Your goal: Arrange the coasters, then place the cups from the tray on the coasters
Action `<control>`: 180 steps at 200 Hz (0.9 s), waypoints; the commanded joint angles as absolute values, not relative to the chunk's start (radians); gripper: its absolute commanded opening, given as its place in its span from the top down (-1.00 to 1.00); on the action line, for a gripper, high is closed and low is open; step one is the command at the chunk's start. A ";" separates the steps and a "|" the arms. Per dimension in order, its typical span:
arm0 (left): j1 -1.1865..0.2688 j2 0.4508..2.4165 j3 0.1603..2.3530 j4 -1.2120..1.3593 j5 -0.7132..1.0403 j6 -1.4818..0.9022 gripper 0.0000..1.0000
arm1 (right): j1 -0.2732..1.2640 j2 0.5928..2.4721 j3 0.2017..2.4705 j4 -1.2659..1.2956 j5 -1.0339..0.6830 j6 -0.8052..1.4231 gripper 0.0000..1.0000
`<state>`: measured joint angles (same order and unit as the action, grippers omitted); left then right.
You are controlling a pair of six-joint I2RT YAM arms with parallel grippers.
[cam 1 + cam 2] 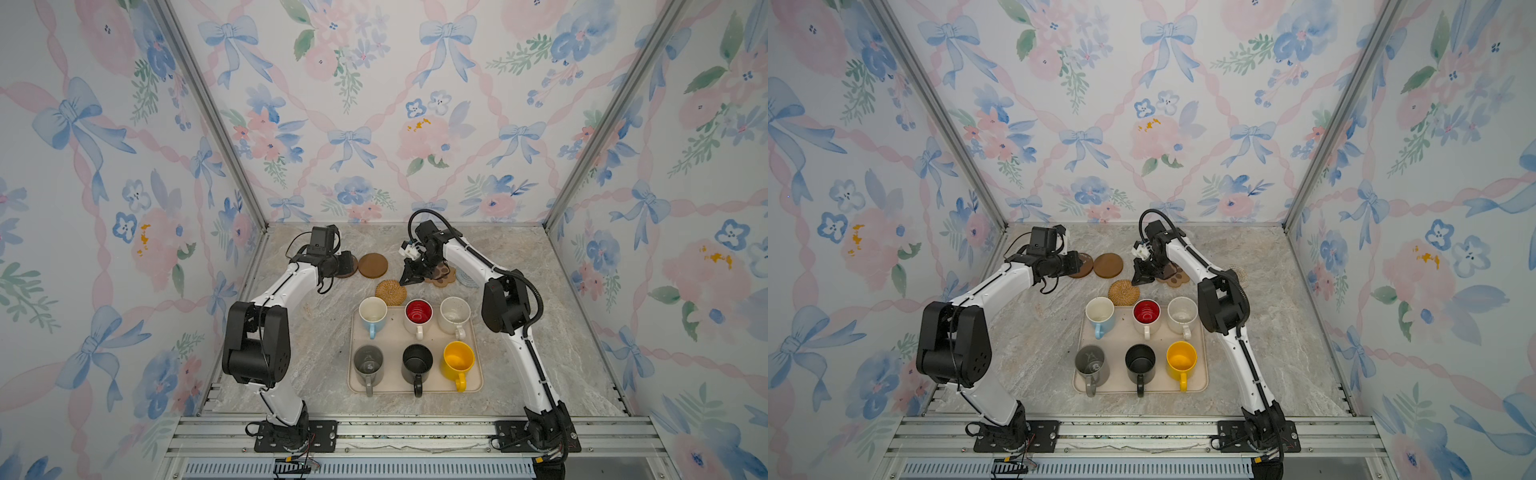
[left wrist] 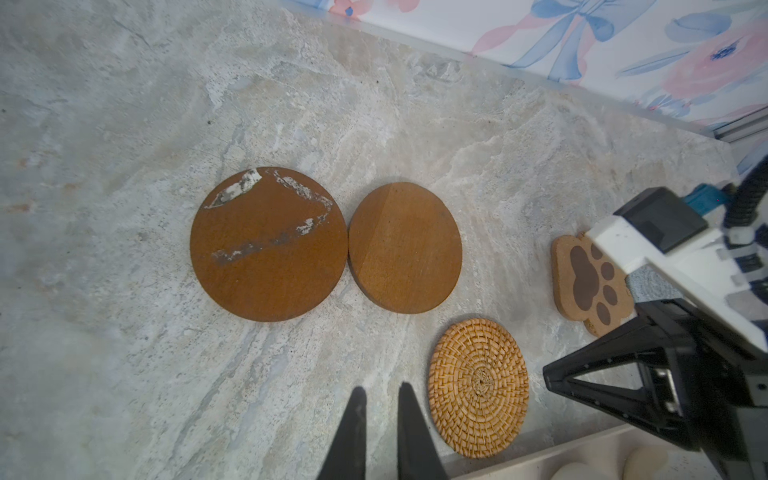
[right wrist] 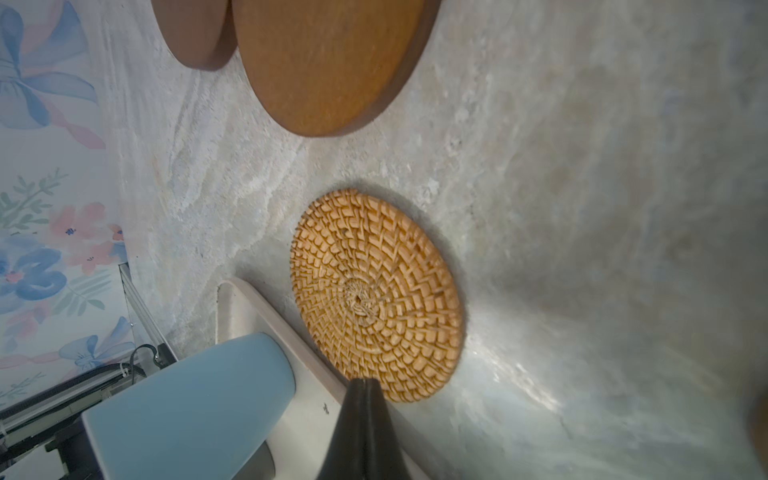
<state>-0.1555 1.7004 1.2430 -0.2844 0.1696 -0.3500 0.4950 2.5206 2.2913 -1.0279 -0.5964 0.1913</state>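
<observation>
Shows, in both top views, the tray (image 1: pixel 395 338) low at centre on the marbled counter (image 1: pixel 316 353), bearing all six cups in two rows: light blue cup (image 1: pixel 372 312), red-lined cup (image 1: pixel 418 313) and speckled cup (image 1: pixel 455 313) above; grey cup (image 1: pixel 368 361), black cup (image 1: pixel 417 362) and yellow cup (image 1: pixel 458 358) below, handles toward the bottom edge. Sets the coasters above the tray: rattan coaster (image 1: pixel 391 292) just beside the tray's upper rim and the light blue cup; plain brown disc (image 1: pixel 372 265) higher, edge to edge with a second brown disc (image 2: pixel 268 245), white-scuffed in the left wrist view. Hides most of that second disc beneath the left hand (image 2: pixel 383 392) in the top views, jaws drawn nearly together, gripping nothing. Covers part of the paw coaster (image 1: pixel 444 278) with the right hand (image 1: pixel 404 281), pressed fully closed and empty, tip just beside the rattan rim. Leaves the blue-grey crocheted coaster (image 1: pixel 468 277) half behind the right arm (image 1: pixel 467 257), the cream crocheted coaster (image 1: pixel 1239 272) barely discernible past it.
</observation>
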 commanded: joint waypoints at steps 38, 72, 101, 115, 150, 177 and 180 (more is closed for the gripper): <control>-0.146 1.635 1.174 -0.270 0.157 -0.322 0.73 | 0.527 2.509 2.316 -1.135 -0.539 0.111 1.00; -0.145 1.608 1.140 -0.260 0.150 -0.325 0.73 | 0.535 2.518 2.319 -1.135 -0.527 0.115 1.00; -0.145 1.565 1.103 -0.237 0.144 -0.321 0.73 | 0.544 2.529 2.317 -1.118 -0.530 0.124 1.00; -0.145 1.546 1.092 -0.235 0.142 -0.316 0.72 | 0.548 2.537 2.325 -1.110 -0.536 0.133 1.00; -0.145 1.531 1.078 -0.235 0.149 -0.317 0.71 | 0.555 2.570 2.360 -1.103 -0.555 0.154 1.00; -0.146 1.532 1.068 -0.236 0.154 -0.330 0.70 | 0.559 2.587 2.373 -1.092 -0.566 0.169 1.00; -0.146 1.532 1.067 -0.236 0.154 -0.331 0.70 | 0.559 2.589 2.376 -1.092 -0.567 0.170 1.00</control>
<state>-0.1505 1.5494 1.0885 -0.2466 0.1539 -0.3408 0.5503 2.5481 2.3402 -1.0908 -0.5457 0.1486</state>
